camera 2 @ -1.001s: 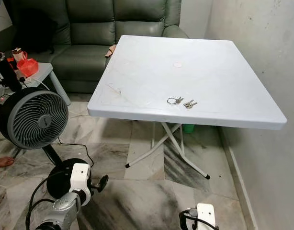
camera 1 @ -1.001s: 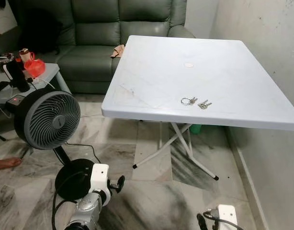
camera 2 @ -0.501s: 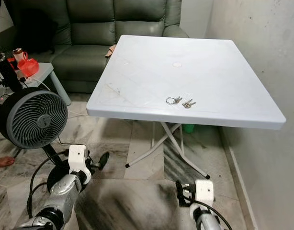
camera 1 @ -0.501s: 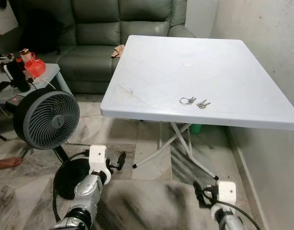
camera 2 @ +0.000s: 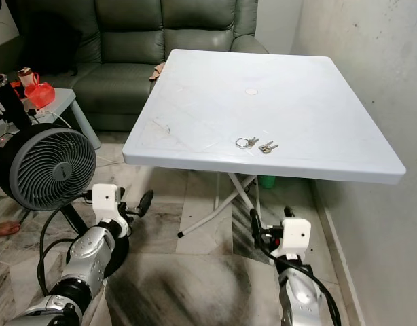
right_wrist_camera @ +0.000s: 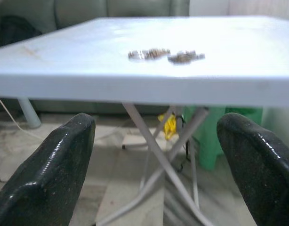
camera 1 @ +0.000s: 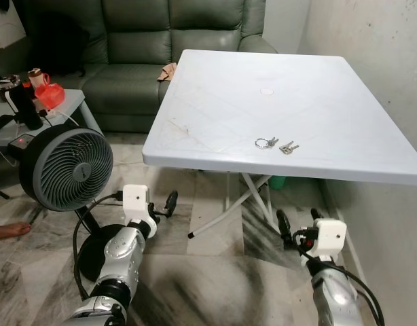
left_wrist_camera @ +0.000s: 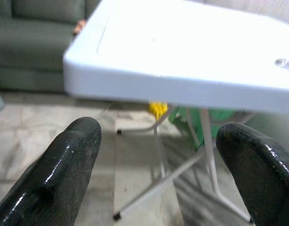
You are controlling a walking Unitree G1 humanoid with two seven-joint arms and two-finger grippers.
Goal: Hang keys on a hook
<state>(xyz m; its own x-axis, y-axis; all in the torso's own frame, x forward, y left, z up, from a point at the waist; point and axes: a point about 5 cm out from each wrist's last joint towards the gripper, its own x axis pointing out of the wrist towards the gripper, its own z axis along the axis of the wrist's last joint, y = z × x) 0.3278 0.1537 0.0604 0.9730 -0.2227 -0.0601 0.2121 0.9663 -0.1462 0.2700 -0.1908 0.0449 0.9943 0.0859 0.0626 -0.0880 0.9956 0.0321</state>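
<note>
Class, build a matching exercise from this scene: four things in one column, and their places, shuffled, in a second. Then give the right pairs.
Things:
1. keys
2. fan
3. sofa
4. right claw

Places:
A. on the floor, left of the table
B. below the table's near edge, open
C. behind the table, along the back
D. on the tabletop, near its front edge

Pairs: 1-D, 2-A, 3-C, 4-B

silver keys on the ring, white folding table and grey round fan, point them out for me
silver keys on the ring (camera 1: 276, 144), left eye view, on the ring.
white folding table (camera 1: 215, 88), left eye view, on bare tabletop.
grey round fan (camera 1: 67, 169), left eye view, on the grille centre.
</note>
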